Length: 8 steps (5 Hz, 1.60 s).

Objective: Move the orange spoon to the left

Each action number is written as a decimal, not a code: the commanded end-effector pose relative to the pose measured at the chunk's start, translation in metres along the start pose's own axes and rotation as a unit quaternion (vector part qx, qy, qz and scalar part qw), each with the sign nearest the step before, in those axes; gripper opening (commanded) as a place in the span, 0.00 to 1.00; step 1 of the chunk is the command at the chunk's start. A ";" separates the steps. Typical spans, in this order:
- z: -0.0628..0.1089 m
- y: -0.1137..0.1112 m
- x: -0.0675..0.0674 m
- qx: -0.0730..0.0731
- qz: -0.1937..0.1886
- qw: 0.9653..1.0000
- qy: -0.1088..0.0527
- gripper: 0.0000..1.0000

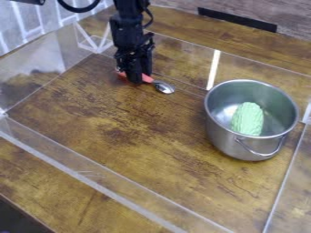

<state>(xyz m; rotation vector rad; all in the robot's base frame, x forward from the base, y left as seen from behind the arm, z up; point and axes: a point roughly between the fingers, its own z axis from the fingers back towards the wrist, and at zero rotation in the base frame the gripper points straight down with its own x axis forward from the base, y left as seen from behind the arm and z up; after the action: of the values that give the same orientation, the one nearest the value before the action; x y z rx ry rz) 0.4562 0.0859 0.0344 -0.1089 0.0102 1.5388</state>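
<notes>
The orange spoon (159,86) lies on the wooden table at the back left, its silver bowl pointing right toward the pot. My black gripper (134,73) points straight down over the orange-red handle, with its fingers (124,67) closed in on either side of it. Most of the handle is hidden behind the fingers; only a short red stretch and the bowl show. The spoon still rests on the table.
A steel pot (223,130) stands at the right with a green ribbed object (249,118) inside. Clear plastic walls (215,66) fence the wooden work area (134,127) on all sides. A grey surface with white brick-like lines sits behind the back left wall.
</notes>
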 end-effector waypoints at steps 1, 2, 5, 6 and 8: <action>0.027 -0.006 -0.014 -0.022 -0.010 1.000 -0.001 0.00; 0.033 -0.009 -0.020 -0.021 -0.010 1.000 0.004 0.00; 0.055 -0.012 -0.033 -0.006 -0.015 0.999 0.028 0.00; 0.056 -0.012 -0.034 0.002 -0.023 0.999 0.033 0.00; 0.056 -0.012 -0.037 0.019 -0.033 0.998 0.042 0.00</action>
<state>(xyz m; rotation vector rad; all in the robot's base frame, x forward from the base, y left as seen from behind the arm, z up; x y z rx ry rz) 0.4576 0.0582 0.0650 -0.0988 0.1719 1.4855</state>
